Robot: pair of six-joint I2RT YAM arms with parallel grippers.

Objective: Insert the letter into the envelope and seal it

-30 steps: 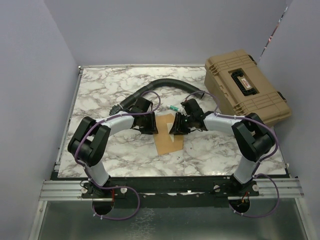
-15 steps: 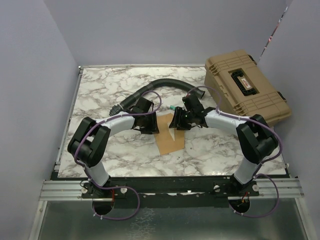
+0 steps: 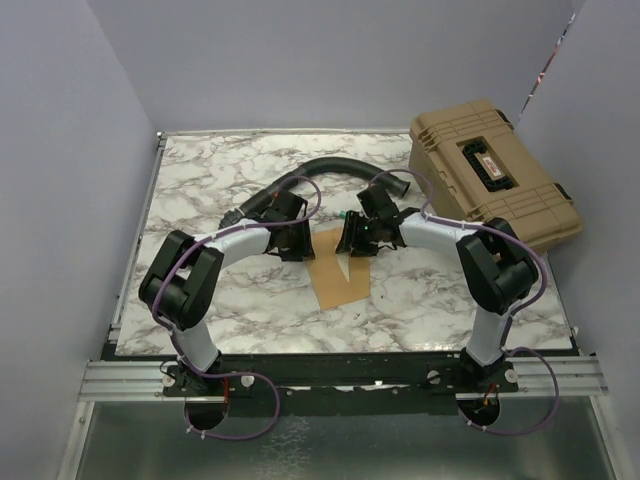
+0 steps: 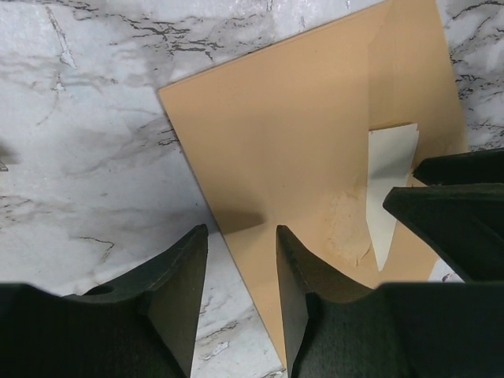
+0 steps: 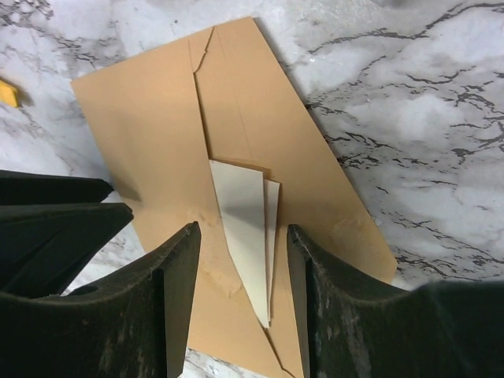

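The marble-patterned tabletop (image 3: 200, 180), white with grey veins, carries everything. At its far right corner sits a tan hard plastic case (image 3: 495, 175), ribbed, with a black handle on the lid. A black corrugated hose (image 3: 320, 168) curves across the far middle.

The envelope (image 3: 328, 285) lies flat at the centre of the tabletop, between the two arms: smooth, matte kraft-brown paper with straight edges and angled fold lines. Its folds leave a narrow V-shaped gap. The letter (image 5: 236, 201) shows only there, as a pale cream, pointed wedge inside the envelope, with a second thin edge beside it.

The left gripper (image 4: 240, 232) hovers over the envelope's near-left edge, its black wedge-shaped jaws apart and clamping nothing. The right gripper (image 5: 242, 228) hangs over the pale wedge, jaws likewise apart and empty. A tiny green piece (image 3: 346, 215) sits just beside the right wrist.
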